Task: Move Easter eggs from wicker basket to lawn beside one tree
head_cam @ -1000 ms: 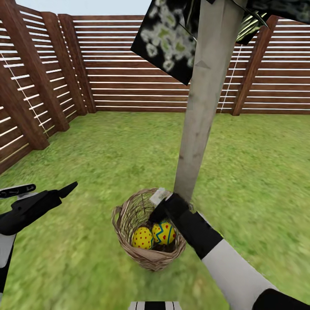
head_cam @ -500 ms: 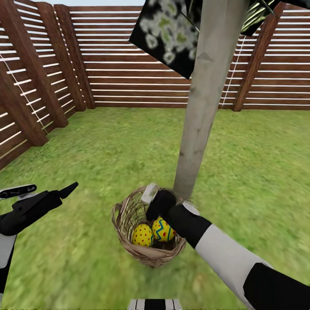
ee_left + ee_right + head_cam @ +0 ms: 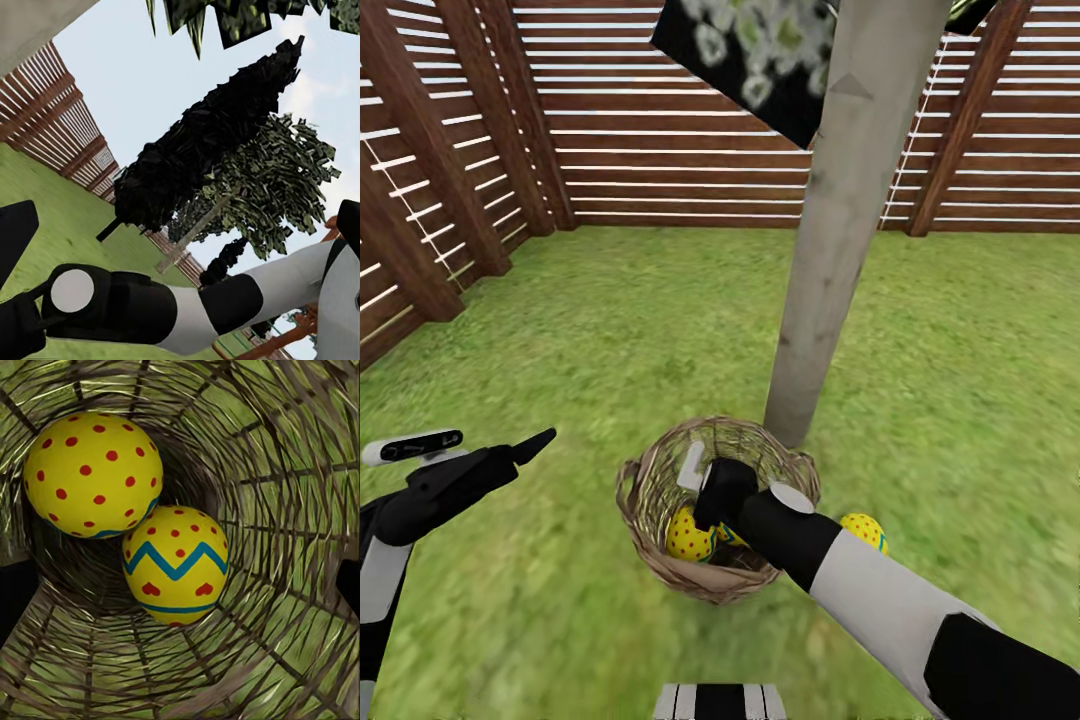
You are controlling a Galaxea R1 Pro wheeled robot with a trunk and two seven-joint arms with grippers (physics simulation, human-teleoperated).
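The wicker basket [image 3: 660, 480] stands on the lawn [image 3: 610, 330] at the foot of the tree [image 3: 835, 260]. My right gripper [image 3: 712, 505] reaches down inside it, open, its fingers spread wide above two Easter eggs. In the right wrist view a dotted egg [image 3: 90, 472] lies beside an egg [image 3: 176, 566] with a blue zigzag, neither of them gripped. One egg [image 3: 686, 536] shows in the basket next to the black wrist. A third egg [image 3: 866, 529] lies on the grass to the right of the basket, near the trunk. My left gripper [image 3: 530, 448] hovers open over the grass, well left of the basket.
A brown slat fence [image 3: 660, 130] closes the lawn at the back and left. Dark blossom-flecked foliage [image 3: 760, 50] hangs beside the trunk. Open grass spreads around the basket and tree. The left wrist view shows my right arm [image 3: 150, 307], dark trees and sky.
The head camera has tilted down. My right gripper has sunk deeper into the basket, covering part of one egg. The egg on the grass now shows beside my forearm. The left arm barely moved.
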